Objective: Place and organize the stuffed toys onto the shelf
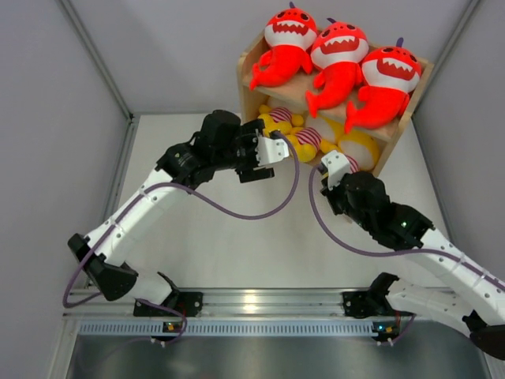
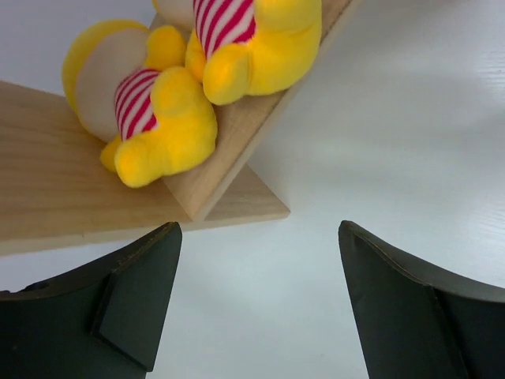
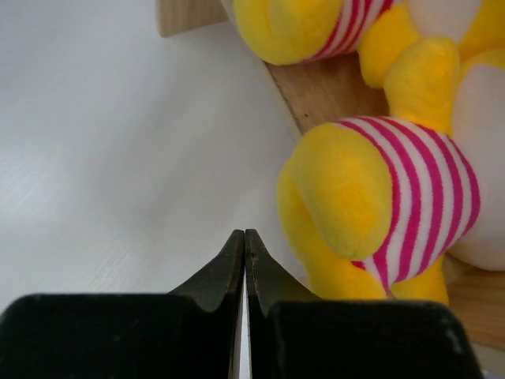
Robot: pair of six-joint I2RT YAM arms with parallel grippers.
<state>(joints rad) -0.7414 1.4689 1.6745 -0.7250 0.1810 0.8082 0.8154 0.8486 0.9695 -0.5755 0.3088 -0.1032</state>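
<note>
The wooden shelf (image 1: 251, 67) stands at the back right. Three red-orange sharks (image 1: 288, 43) (image 1: 338, 55) (image 1: 387, 79) sit side by side on its top tier. Three yellow animals in striped shirts (image 1: 278, 122) (image 1: 309, 140) (image 1: 359, 148) lie on the lower tier. My left gripper (image 1: 276, 150) is open and empty just in front of the shelf's left end. In the left wrist view the gripper (image 2: 259, 229) faces two yellow toys (image 2: 162, 130) (image 2: 260, 47) on the shelf board (image 2: 47, 181). My right gripper (image 3: 244, 233) is shut and empty, beside a yellow toy (image 3: 347, 189) at the shelf's front edge (image 3: 323, 91).
Grey walls enclose the white table (image 1: 237, 237) on the left, back and right. The shelf stands close to the right wall. Both arms reach diagonally toward the shelf, with purple cables (image 1: 237, 213) looping over the table. A metal rail (image 1: 260, 300) runs along the near edge.
</note>
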